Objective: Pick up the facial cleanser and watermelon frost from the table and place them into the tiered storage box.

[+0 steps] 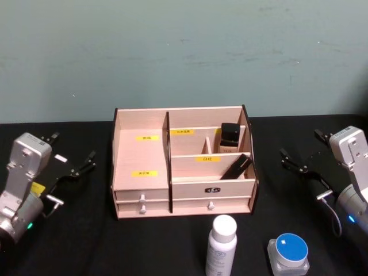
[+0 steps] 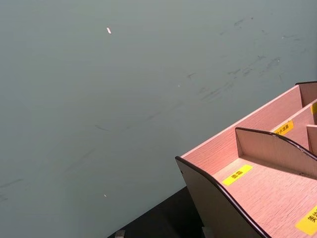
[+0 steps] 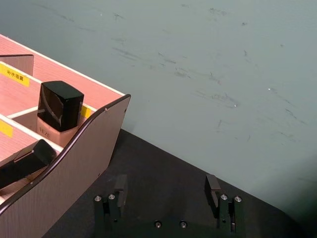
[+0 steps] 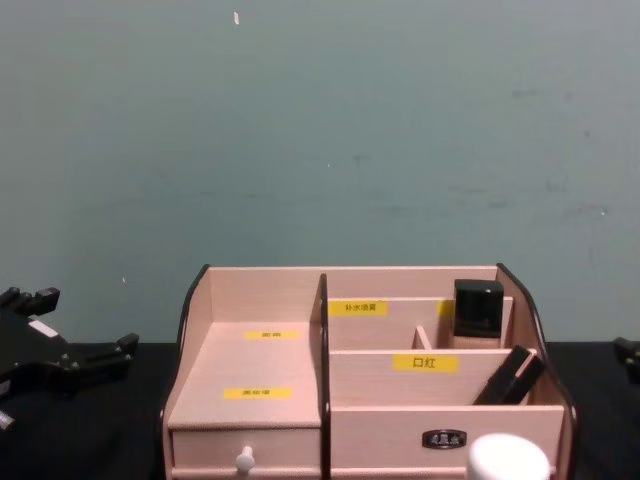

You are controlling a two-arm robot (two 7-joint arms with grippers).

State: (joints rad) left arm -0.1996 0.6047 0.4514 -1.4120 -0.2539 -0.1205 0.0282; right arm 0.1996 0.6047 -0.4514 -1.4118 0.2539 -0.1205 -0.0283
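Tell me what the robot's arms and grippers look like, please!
Both arms end in boxy silver-grey wrist blocks with skinny black grippers. The left gripper has a yellow sticker and a white label nearby, plus a green light lower down its arm. The right gripper has a thin looping cable and a bluish light. Its black fingers carry little silver screws.

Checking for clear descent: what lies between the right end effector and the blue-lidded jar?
Bare black table only, in the head view, from the right end effector to the blue-lidded jar.
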